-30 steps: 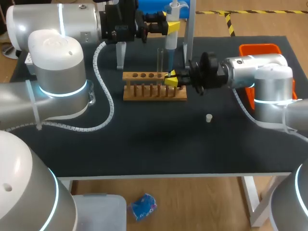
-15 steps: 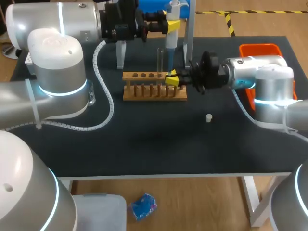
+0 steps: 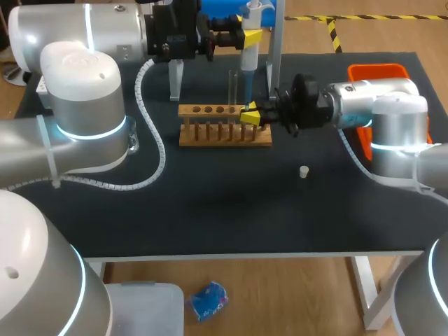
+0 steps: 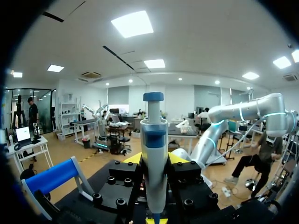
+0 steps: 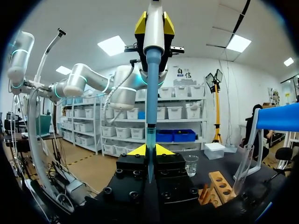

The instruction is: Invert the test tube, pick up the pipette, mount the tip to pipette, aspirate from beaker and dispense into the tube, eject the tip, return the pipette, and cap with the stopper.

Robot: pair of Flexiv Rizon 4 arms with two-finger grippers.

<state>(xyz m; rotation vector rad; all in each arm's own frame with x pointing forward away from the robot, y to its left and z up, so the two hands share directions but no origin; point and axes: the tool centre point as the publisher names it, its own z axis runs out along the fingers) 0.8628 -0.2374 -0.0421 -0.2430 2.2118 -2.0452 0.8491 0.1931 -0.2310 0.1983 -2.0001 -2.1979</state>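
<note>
The left fingers (image 3: 252, 38) are clamped on the pipette (image 3: 249, 59), held upright at the upper middle of the frame. Below it, the right fingers (image 3: 249, 117) press together on its blue tip (image 3: 248, 87) at the right end of the wooden rack (image 3: 224, 134). The test tube (image 3: 232, 85) stands upright in the rack just left of the tip, and the small white stopper (image 3: 303, 171) lies on the dark tabletop (image 3: 210, 203), right of centre.

Silver arms (image 3: 70, 31), glowing cyan joint rings (image 3: 91, 134), white spiral-wrapped cable (image 3: 163, 159), black wrists (image 3: 175, 31), yellow-tipped right gripper (image 3: 250, 115)
</note>
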